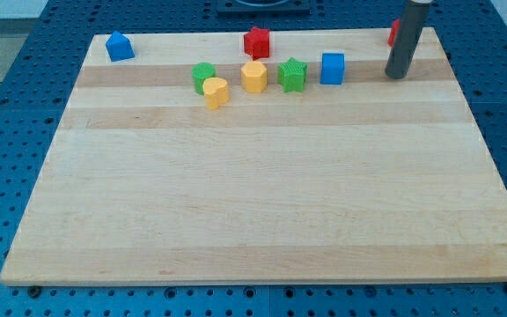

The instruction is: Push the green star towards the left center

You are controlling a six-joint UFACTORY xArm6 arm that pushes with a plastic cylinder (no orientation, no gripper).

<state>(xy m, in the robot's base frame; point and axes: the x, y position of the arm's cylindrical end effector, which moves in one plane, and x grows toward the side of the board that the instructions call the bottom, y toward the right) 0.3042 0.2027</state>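
The desk (262, 202) is a pale wooden board of glued planks with a visible grain, lying on a blue perforated base plate (7, 132). The blocks on it look like small moulded plastic pieces with matte, slightly ridged faces. The green star (292, 75) sits in the upper part of the board, a little right of the middle, in a loose row of pieces. Just to its left is a yellow hexagonal block (253, 77), and just to its right a blue cube (333, 68); whether it touches either cannot be told. Further to the view's left stand a green block (203, 77) of rounded outline and, touching or nearly touching it, a yellow block (216, 92) with a heart-like shape. A red star (256, 41) lies at the top edge above the row, and a blue house-shaped block (120, 46) sits alone near the top left corner.

There is no grasping hand to be apart or together: the arm ends in a smooth dark grey rod, and my tip (396, 77) rests on the board near the top right, well to the right of the green star, with the blue cube between them. The rod's upper part is cut off by the view's top. Behind it a red block (393, 33) peeps out, mostly hidden, its shape unreadable.
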